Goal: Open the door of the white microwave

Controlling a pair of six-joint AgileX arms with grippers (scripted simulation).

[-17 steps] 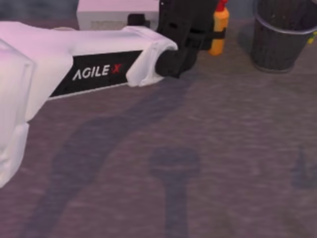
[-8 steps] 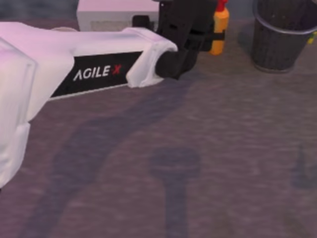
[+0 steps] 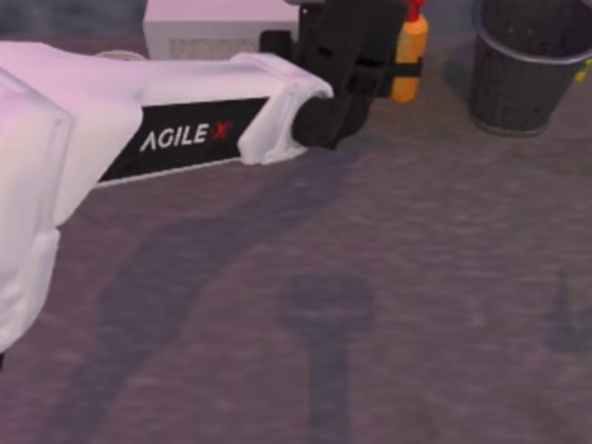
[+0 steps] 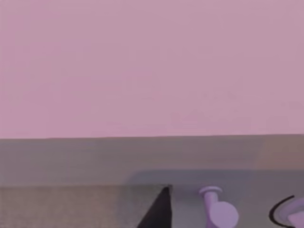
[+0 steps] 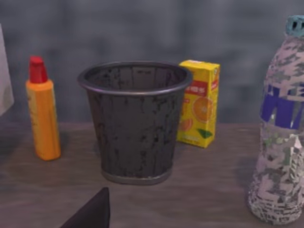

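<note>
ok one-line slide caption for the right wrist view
Dark metal mesh bin at centre, orange squeeze bottle with red cap beside it, yellow orange-juice carton behind, patterned plastic bottle close by.

- The white microwave (image 4: 152, 66) fills nearly the whole left wrist view; its flat, pale top surface takes up the larger part of the picture.
- Past that surface's straight edge lies a greyer band of the microwave.
- A round silver knob (image 4: 217, 211) on a short stem stands out from the microwave's front.
- Beside that knob, part of a second knob (image 4: 295, 217) shows, ringed by a dark line.
- A dark pointed fingertip (image 4: 158, 213) of the left gripper sits near the first knob.
</note>
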